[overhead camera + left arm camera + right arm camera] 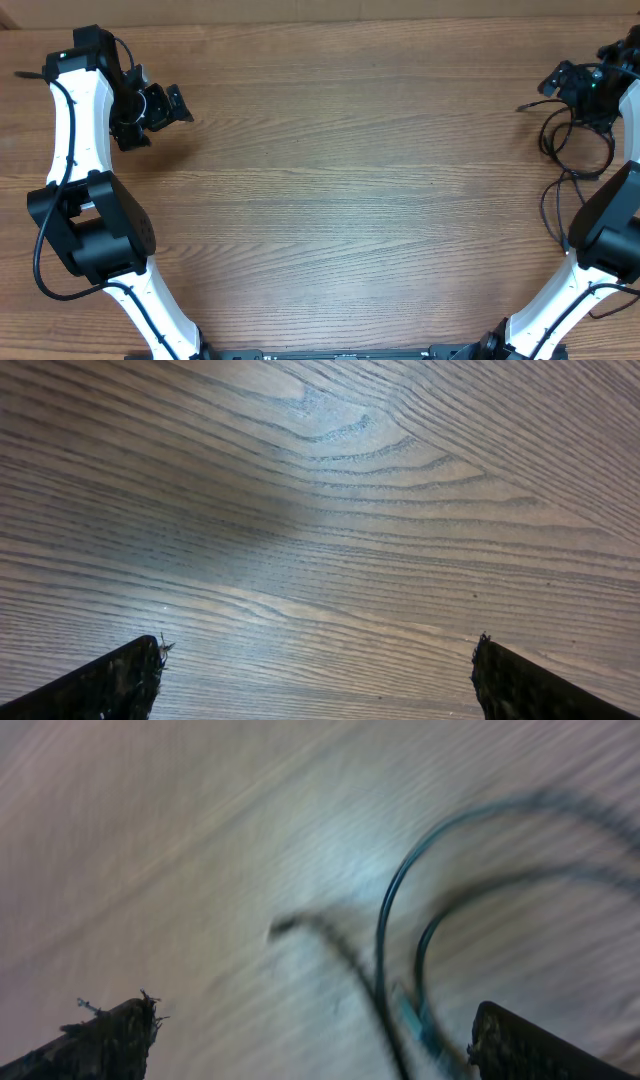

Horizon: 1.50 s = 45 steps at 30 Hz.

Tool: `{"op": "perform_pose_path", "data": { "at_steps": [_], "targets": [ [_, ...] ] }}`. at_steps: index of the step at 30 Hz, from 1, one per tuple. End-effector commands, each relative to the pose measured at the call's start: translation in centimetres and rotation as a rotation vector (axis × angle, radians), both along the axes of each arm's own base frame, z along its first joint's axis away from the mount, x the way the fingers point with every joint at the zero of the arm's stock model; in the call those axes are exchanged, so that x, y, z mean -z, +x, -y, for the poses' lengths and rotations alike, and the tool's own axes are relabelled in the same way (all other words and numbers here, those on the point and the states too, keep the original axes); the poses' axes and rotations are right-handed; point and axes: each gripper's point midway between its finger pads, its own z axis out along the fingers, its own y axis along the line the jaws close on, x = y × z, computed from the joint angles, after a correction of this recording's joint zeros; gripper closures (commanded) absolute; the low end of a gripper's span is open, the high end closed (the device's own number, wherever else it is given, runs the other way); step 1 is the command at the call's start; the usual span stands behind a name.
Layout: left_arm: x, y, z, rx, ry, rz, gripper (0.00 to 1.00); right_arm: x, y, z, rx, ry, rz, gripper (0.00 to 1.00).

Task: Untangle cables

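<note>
**Inspection record: both pincers apart, cables by the right pincer**

The left pincer (317,650) stood with its jaws wide apart above bare wood-grain worktop (330,510). Nothing lay between its fingers (120,680), and nothing was touching them. In the overhead view this pincer (160,112) was well apart from the cables, which lay at the opposite side of the worktop.

The right pincer (315,1012) also had its jaws wide apart and was clamped on nothing. Its wrist view was blurred. In that view the cables (383,935) lay on the worktop ahead of the pincer and between the lines of its two fingers, nearer the right-hand finger (530,1045). Two thin dark strands ran side by side in a curve, passing out of view at the lower edge close to that finger. A further short strand with a loose end (285,928) lay just beside them, toward the left-hand finger. Whether any strand touched a finger could not be told.

From overhead, the cables (576,176) sat in loose overlapping loops just beside and below the right pincer (562,82).
</note>
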Motion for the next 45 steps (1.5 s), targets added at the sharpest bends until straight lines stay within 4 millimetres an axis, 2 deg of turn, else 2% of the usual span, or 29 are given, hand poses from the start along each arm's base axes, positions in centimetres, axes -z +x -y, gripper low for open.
{"op": "perform_pose_path", "data": {
  "at_steps": [1,4,7,10,14,18,22,45],
  "targets": [
    [-0.6,0.4,0.1,0.025,0.013,0.023,0.00,-1.2,2.0,2.2,0.093,-0.072,0.091,0.00],
    [-0.6,0.4,0.1,0.025,0.013,0.023,0.00,-2.4,3.9,1.8,0.065,-0.073,0.180,0.00],
    [-0.6,0.4,0.1,0.025,0.013,0.023,0.00,-3.1,5.2,-1.2,-0.026,0.033,0.240,0.00],
    [-0.6,0.4,0.1,0.025,0.013,0.023,0.00,-3.0,5.3,-5.0,-0.198,0.085,0.245,0.00],
    [-0.6,0.4,0.1,0.025,0.013,0.023,0.00,-1.8,4.3,-7.6,-0.309,0.063,0.171,0.00],
    [-0.6,0.4,0.1,0.025,0.013,0.023,0.00,0.0,2.0,-7.2,-0.275,-0.005,0.016,0.00],
    [-0.6,0.4,0.1,0.025,0.013,0.023,0.00,0.8,0.1,-7.7,-0.271,0.026,-0.063,0.00],
    [-0.6,0.4,0.1,0.025,0.013,0.023,0.00,0.9,0.1,-7.7,-0.271,0.027,-0.067,0.00]
  ]
}}
